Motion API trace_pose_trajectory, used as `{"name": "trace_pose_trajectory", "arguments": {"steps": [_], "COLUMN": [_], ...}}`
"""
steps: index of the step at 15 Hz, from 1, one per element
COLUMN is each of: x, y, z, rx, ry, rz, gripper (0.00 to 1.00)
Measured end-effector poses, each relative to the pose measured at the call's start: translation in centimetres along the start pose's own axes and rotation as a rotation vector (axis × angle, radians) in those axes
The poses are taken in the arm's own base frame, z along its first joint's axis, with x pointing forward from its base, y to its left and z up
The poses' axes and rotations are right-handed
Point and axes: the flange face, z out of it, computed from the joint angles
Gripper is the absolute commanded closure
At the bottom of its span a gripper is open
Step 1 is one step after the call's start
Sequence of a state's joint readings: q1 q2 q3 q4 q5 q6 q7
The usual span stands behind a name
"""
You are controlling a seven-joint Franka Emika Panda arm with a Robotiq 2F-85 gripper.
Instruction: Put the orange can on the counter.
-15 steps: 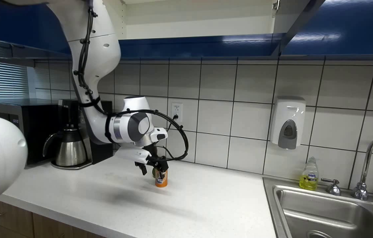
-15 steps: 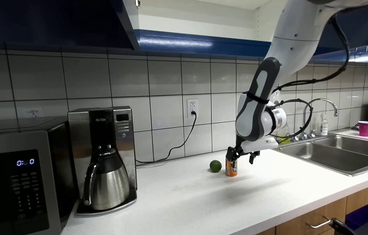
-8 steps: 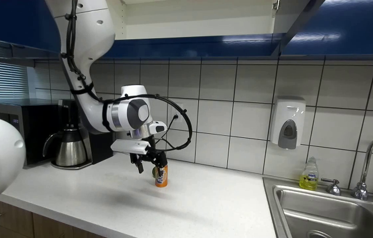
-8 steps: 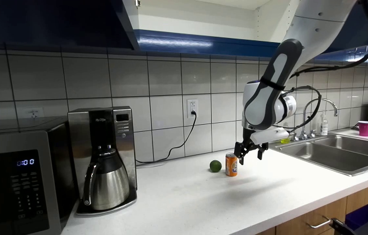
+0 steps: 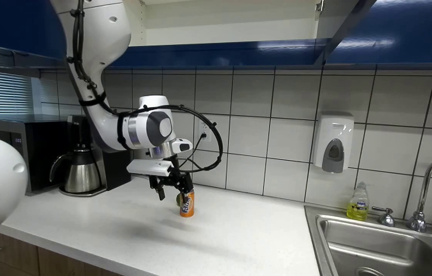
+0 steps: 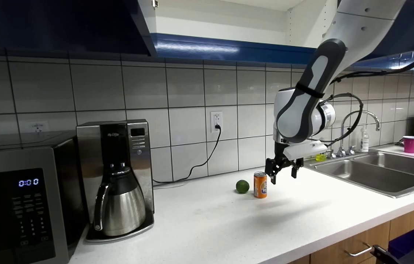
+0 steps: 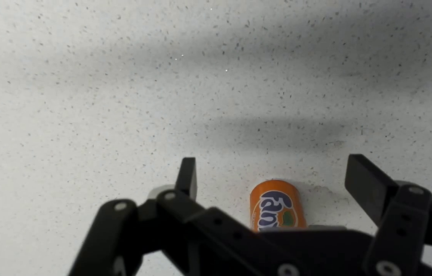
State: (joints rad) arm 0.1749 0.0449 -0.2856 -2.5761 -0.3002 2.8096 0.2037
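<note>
The orange can stands upright on the off-white counter (image 5: 239,245) in both exterior views (image 5: 187,209) (image 6: 260,185). In the wrist view the can (image 7: 275,205) shows between the two finger lines, its lower part hidden by the gripper body. My gripper shows in both exterior views (image 5: 174,197) (image 6: 283,178). Its fingers are spread wide and hold nothing. The fingertips are above the counter, beside the upper part of the can. In an exterior view a finger overlaps the can's top, while the other angle shows a small gap. The gripper also shows in the wrist view (image 7: 272,165).
A small dark green ball (image 6: 242,186) lies close beside the can. A coffee maker (image 6: 119,183) and a microwave (image 6: 27,205) stand at one end. A steel sink (image 6: 376,172) is set in the other end. An open blue cabinet (image 6: 225,47) hangs above.
My gripper has risen a little and drawn back from the can, so a gap now shows between them. Its fingers stay spread. The can and the green ball have not moved.
</note>
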Motion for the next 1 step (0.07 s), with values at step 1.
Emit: {"name": "trace_pose_trajectory", "arguments": {"steps": [1], "x": [0.0], "y": [0.0], "z": [0.0], "rx": [0.0], "ry": [0.0], "rz": [0.0], "gripper": [0.0]}}
